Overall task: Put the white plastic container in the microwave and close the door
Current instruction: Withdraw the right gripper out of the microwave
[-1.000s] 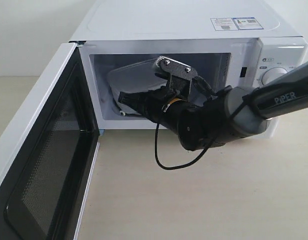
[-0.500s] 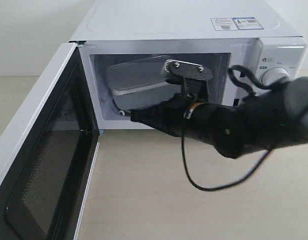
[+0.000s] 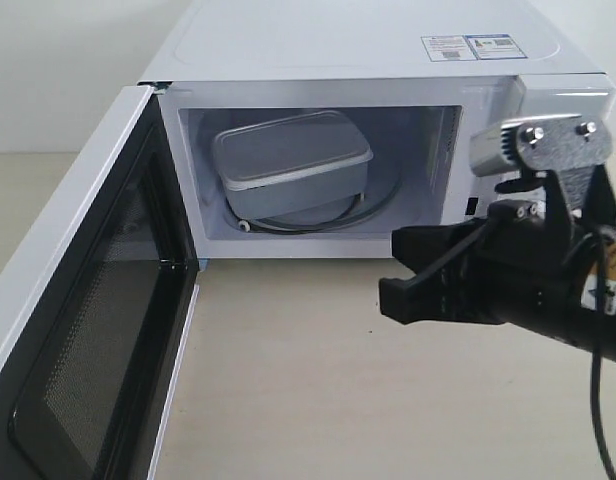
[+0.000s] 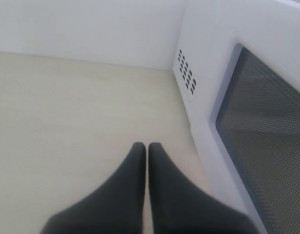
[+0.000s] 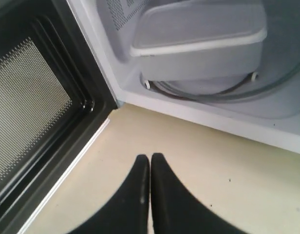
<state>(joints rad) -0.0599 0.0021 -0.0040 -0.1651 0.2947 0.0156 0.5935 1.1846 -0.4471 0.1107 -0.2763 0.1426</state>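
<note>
The rectangular translucent-white plastic container (image 3: 293,165) with its flat rimmed lid sits inside the cavity of the large white countertop microwave (image 3: 388,45). It rests on the glass turntable (image 3: 376,203), towards the left and far part of the chamber, free of any grip. Placement therefore looks finished; the step in hand is closing up.

The right gripper (image 5: 150,163) hangs outside the cavity, near and to the right of the opening, in front of the control panel. Its two black fingers are pressed together with nothing between them. The left gripper (image 4: 147,148) is likewise pressed together and empty, low over the pale wooden table (image 3: 288,380) on the left.

The white door (image 3: 83,300) with the black perforated inner face stands wide open, hinged at the left edge of the microwave and swung out towards the near left. In the left wrist view the door's meshed window (image 4: 267,126) lies just beside that gripper, so I judge the left arm best placed for the push. The next move calls for a steady press on the door's outer face, sweeping it rightwards and away until it latches. The right arm should be kept out of the door's arc, since it hovers close to the front of the opening
</note>
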